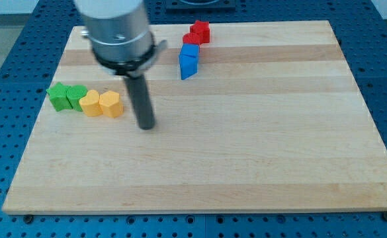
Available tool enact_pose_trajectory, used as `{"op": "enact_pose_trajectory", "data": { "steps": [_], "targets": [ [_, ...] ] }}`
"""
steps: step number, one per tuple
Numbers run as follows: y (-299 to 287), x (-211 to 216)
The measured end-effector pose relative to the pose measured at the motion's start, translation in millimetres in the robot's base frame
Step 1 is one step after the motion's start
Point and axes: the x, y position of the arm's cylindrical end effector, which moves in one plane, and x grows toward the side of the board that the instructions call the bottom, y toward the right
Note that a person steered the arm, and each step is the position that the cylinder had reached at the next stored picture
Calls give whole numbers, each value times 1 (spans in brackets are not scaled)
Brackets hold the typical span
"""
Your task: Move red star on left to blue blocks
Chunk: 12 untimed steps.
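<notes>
My tip on worktop, just right of yellow blocks; no jaws in view; red blocks touching blue blocks.

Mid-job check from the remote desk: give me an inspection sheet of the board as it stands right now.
Surface: wooden board, on a blue perforated table.
Job's things: red blocks at the view's top, touching the blue blocks just below them; the red shapes are unclear.
Clutter: two green blocks and two yellow blocks in a row at the view's left.
Gripper: none fitted; my tip rests right of the yellow blocks, apart from them.
Cables: nothing seen.
Surroundings: a dark fixture at the table's top edge, a red thing at the right edge, grey floor at the top left.
</notes>
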Motion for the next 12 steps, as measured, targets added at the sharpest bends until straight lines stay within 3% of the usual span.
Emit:
{"op": "enact_pose_trajectory", "data": {
  "steps": [1,2,3,5,7,10,12],
  "targets": [
    [82,-23],
    [142,-91],
    [149,-161],
    [144,-253],
    [48,-270],
    [-45,-216],
    [-38,-274]
  ]
}}
